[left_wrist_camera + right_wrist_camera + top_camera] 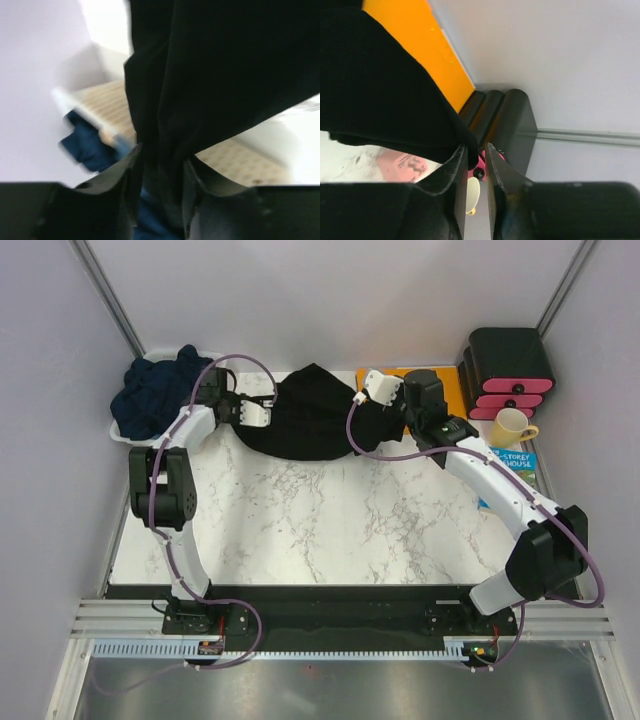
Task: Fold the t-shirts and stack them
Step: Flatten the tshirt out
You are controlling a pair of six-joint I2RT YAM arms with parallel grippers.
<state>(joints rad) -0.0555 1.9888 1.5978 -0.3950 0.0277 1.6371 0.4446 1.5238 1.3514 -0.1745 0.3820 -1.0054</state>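
Observation:
The black t-shirt (310, 415) is held up above the back middle of the marble table, stretched between my two grippers. On its left edge is my left gripper (262, 412). In the left wrist view that gripper (162, 152) has its fingers apart, with a fold of black cloth (215, 75) hanging between them. My right gripper (372, 390) is at the shirt's right corner. In the right wrist view its fingers (476, 146) are slightly apart, and the black hem (375, 90) drapes over the left fingertip. Navy t-shirts (155, 390) are heaped in a white bin (125, 435) at the back left.
An orange sheet (455, 380) lies at the back right, partly under the right wrist. Beside it stands a black and pink drawer unit (508, 370), with a yellow mug (512, 427) and a blue book (515, 462) in front. Grey walls close in the back and sides.

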